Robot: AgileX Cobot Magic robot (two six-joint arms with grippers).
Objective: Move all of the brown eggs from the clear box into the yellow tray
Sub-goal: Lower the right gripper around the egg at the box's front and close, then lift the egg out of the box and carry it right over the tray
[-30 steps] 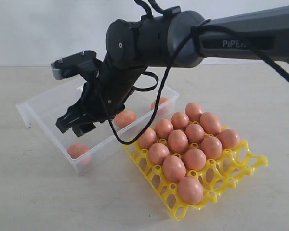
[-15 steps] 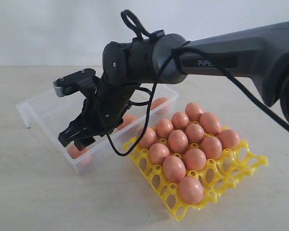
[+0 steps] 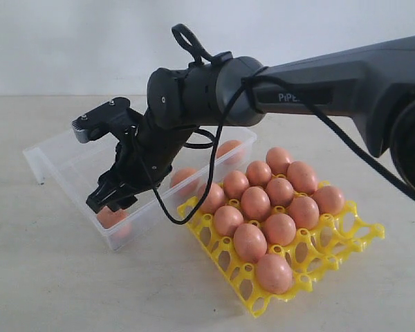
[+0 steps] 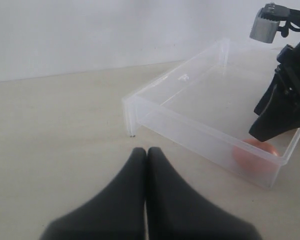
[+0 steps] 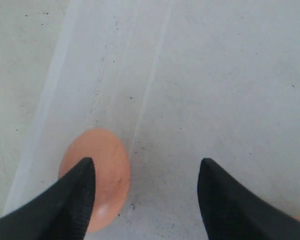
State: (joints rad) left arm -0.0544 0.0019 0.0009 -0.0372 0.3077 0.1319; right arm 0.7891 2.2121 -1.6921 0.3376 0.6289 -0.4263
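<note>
Reaching into the box point(image 3: 66, 166), R gripper point(image 3: 112, 200) hangs w/ jaws spread wide, gripping nothing. One finger point(image 5: 77, 195) sits over an egg point(image 5: 110, 165) in the box corner nearest the exterior cam. Two more eggs point(image 3: 183, 176) lie further back. Tray point(image 3: 360, 232), touching the box, is mostly filled w/ eggs. L gripper point(image 4: 146, 152) is closed, empty, above the table outside the box.

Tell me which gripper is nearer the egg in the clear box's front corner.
Right. The right gripper hangs open just above that egg inside the clear box; the left gripper hangs shut outside the box, farther off.
</note>
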